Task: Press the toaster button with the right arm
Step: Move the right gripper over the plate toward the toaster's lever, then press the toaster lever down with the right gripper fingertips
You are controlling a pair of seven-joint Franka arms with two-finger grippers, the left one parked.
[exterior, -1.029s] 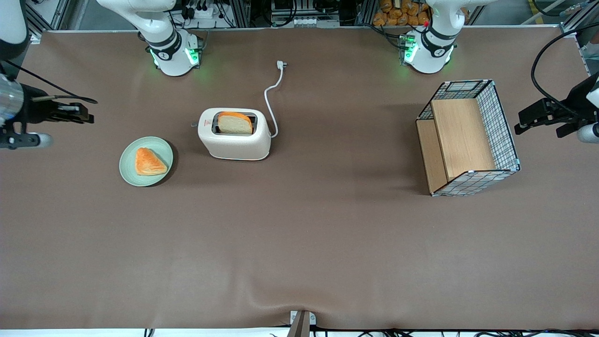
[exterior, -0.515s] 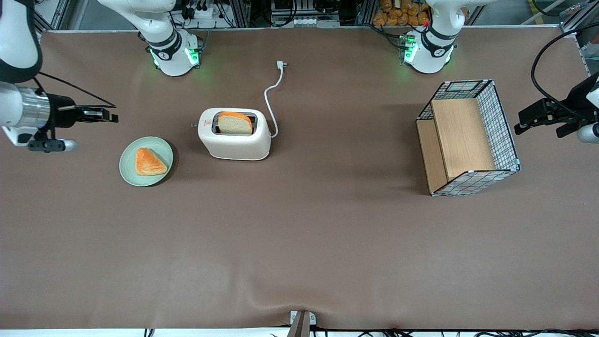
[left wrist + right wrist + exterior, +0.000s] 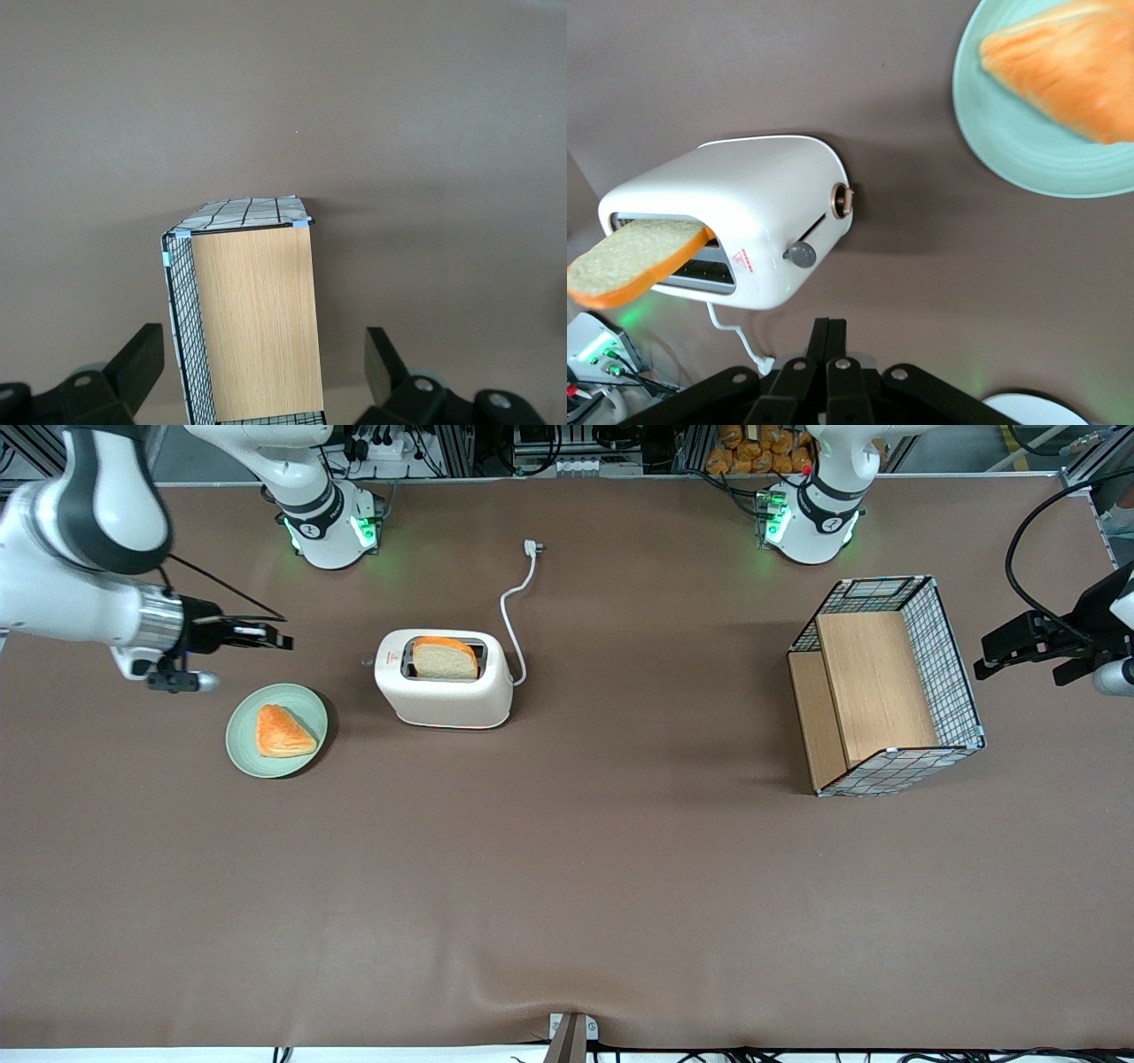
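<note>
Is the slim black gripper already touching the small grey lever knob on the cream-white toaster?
No, the gripper hangs apart from the knob.

Even overhead light, perhaps slight blur

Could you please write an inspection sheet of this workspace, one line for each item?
Surface: brown table cover, wrinkled at the edge nearest the front camera.
Job's things: toaster upright, bread slice in its slot; toaster button raised, untouched.
Clutter: green plate holding a pastry; wire basket with wooden panels, toward the parked arm's end.
Grippers: gripper shut, in the air short of the toaster's button end.
Cables: white cord, plug lying loose.
Surroundings: arm bases lit green.
</note>
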